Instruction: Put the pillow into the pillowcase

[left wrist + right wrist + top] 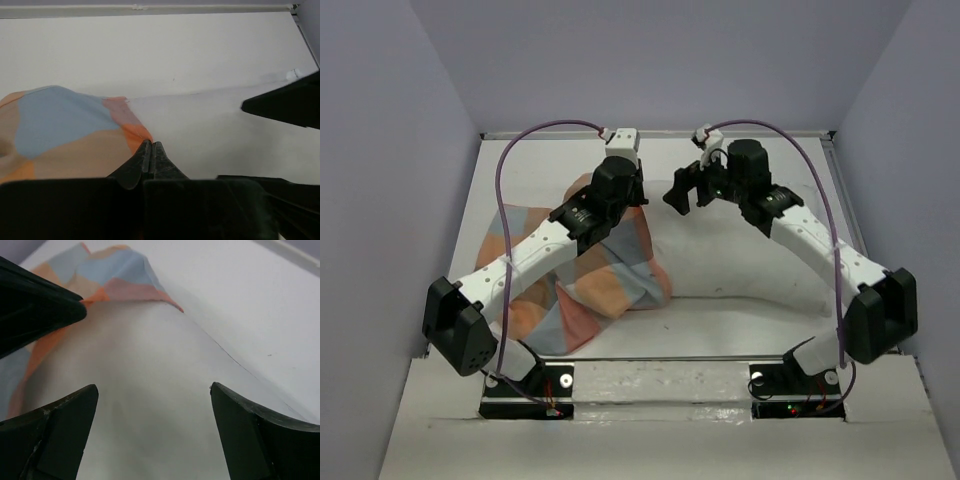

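L fingers (pixel 142 160) shut at pillowcase (pixel 65 125) edge; R fingers (pixel 250 430) open over pillow (pixel 150 400).

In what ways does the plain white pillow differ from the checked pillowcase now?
The plain white puffy pillow is one colour; the soft checked pillowcase has orange, blue and peach checks. The pillowcase covers only one end of the pillow; the rest lies bare. The left fingers are shut on the pillowcase's hem, while the open right fingers hang over the pillow. Both are soft.

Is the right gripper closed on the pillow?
No, the right gripper stands wide open in its wrist view, the pillow bare between its jaws.
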Tool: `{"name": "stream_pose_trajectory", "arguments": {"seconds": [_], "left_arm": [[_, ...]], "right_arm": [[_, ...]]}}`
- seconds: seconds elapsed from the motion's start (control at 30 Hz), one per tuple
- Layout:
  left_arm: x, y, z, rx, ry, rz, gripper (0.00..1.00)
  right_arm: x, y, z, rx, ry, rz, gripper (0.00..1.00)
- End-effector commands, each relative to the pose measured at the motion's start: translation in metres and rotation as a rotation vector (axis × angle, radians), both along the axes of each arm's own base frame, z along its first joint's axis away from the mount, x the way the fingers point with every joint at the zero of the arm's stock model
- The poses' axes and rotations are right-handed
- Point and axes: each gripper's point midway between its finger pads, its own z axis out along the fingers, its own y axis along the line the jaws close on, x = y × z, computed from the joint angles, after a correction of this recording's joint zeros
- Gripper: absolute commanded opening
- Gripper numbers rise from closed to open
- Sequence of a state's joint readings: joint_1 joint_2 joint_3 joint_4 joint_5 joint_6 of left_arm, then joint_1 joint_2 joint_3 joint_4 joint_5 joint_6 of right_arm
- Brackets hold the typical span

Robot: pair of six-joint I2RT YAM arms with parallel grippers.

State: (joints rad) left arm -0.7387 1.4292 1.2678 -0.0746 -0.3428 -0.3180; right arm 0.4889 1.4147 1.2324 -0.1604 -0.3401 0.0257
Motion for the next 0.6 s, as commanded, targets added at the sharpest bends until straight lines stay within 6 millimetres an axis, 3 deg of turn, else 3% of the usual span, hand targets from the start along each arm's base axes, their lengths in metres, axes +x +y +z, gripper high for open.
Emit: {"name": "stream_pose_trajectory", "arguments": {"seconds": [0.0, 0.03, 0.1, 0.17, 0.2, 0.23, 0.3, 0.33, 0.37, 0.4, 0.47, 0.57], "left_arm": [[-0.003, -0.012, 0.028, -0.055, -0.073, -0.054, 0.0], [-0.001, -0.013, 0.03, -0.054, -0.077, -0.055, 0.0], [0.002, -0.016, 0.035, -0.051, -0.087, -0.06, 0.0], [0.008, -0.023, 0.039, -0.062, -0.105, -0.068, 0.0], [0.01, -0.026, 0.04, -0.067, -0.106, -0.073, 0.0], [0.013, -0.033, 0.044, -0.078, -0.11, -0.091, 0.0], [0.014, -0.042, 0.049, -0.106, -0.112, -0.114, 0.0], [0.014, -0.054, 0.058, -0.15, -0.113, -0.152, 0.0], [0.013, -0.06, 0.063, -0.173, -0.114, -0.178, 0.0], [0.009, -0.071, 0.077, -0.218, -0.126, -0.23, 0.0], [0.003, -0.087, 0.089, -0.287, -0.115, -0.279, 0.0], [-0.019, -0.112, 0.124, -0.357, -0.143, -0.375, 0.0]], "right_arm": [[0.001, 0.02, -0.054, -0.122, 0.103, 0.256, 1.0], [-0.001, 0.028, -0.076, -0.128, 0.163, 0.319, 1.0], [-0.014, 0.04, -0.09, -0.097, 0.263, 0.428, 1.0], [-0.028, 0.05, -0.093, -0.064, 0.285, 0.503, 0.96], [-0.039, 0.054, -0.094, -0.044, 0.3, 0.548, 0.75], [-0.059, 0.062, -0.079, 0.015, 0.305, 0.632, 0.5], [-0.065, 0.068, -0.051, 0.11, 0.213, 0.668, 0.0], [-0.083, 0.067, -0.06, 0.167, 0.31, 0.636, 0.0], [-0.083, 0.068, -0.016, 0.239, 0.126, 0.646, 0.0], [-0.095, 0.063, -0.023, 0.286, 0.203, 0.603, 0.0], [-0.104, 0.058, 0.022, 0.38, 0.05, 0.595, 0.0], [-0.101, 0.049, 0.036, 0.484, 0.03, 0.463, 0.0]]}}
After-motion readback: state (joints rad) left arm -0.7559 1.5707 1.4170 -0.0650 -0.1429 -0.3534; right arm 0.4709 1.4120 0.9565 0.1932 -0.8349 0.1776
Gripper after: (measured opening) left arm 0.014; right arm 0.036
